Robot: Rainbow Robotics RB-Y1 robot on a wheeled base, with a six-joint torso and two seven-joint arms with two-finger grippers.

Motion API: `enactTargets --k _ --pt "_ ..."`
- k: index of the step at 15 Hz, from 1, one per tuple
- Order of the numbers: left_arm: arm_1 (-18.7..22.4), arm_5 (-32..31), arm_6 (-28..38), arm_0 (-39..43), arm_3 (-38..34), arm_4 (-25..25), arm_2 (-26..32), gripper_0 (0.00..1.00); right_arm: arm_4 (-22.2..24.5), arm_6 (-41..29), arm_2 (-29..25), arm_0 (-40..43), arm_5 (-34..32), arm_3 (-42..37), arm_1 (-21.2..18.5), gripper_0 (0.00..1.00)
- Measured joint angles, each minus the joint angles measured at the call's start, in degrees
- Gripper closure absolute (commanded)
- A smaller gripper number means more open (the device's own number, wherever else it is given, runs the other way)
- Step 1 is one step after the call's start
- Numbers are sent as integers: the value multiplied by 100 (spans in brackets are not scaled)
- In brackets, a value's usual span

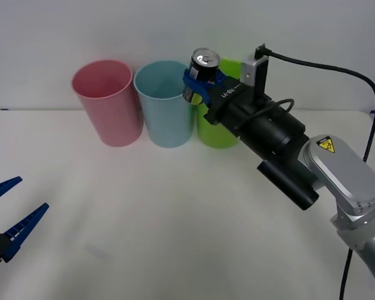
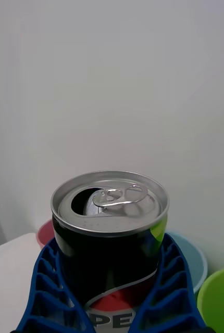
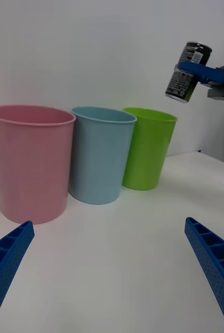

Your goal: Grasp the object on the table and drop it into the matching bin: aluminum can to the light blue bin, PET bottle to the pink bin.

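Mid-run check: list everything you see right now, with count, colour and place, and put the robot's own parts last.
aluminum can: one, dark with a silver pull-tab top, held in the air tilted, above the gap between the light blue and lime green bins.
pink bin: one, pink, upright at the far side of the table, leftmost of the row.
light blue bin: one, light blue, upright, middle of the row.
lime green bin: one, lime green, upright, rightmost, partly behind the right arm.
table: one, white, under the bins.
right gripper: one, blue fingers, shut on the can, raised over the bins.
left gripper: one, blue fingers, open, raised well over the table's near left edge.
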Motion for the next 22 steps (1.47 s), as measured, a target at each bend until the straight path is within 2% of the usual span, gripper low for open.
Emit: enactTargets --k 9,15,17,22 --pt "0 0 0 0 0 0 0 0 445 32 -2 -1668 732 2280 1202 100" --pt "0 0 0 0 0 0 0 0 598 87 -11 -2492 1146 3528 1700 100" --pt "0 0 0 0 0 0 0 0 649 87 -15 -2669 1200 3778 1802 100" --pt "0 0 0 0 0 0 0 0 768 92 7 -2681 1202 3807 1870 100"
